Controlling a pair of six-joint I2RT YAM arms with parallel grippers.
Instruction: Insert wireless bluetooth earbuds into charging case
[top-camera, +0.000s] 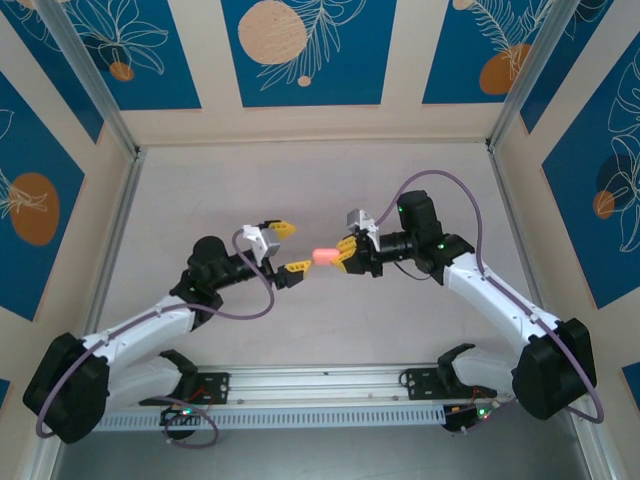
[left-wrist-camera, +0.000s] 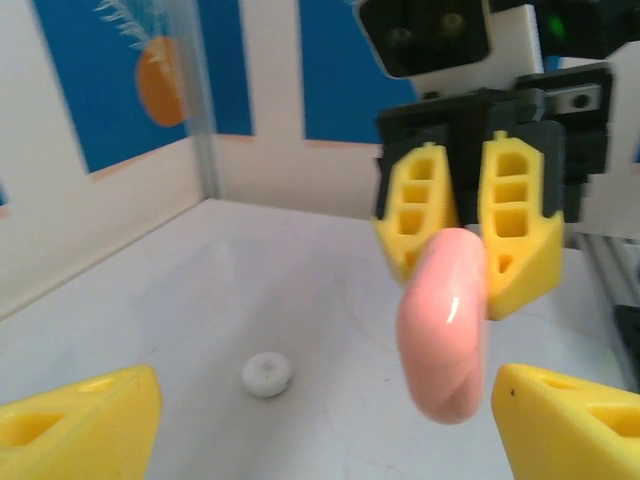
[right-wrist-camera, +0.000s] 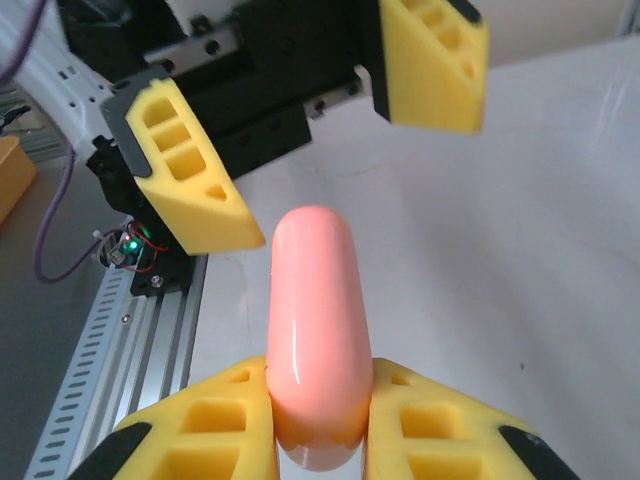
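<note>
Coral-pink charging case (top-camera: 325, 257), seemingly closed, sits pinched in right hand (top-camera: 345, 258); left hand (top-camera: 292, 247) gapes wide.

No legible text or labels anywhere.

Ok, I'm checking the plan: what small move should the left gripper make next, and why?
Probably draw the left gripper back from the case: its jaws stand open, clear of the case, while the right gripper is shut on its other end, carrying it.
</note>
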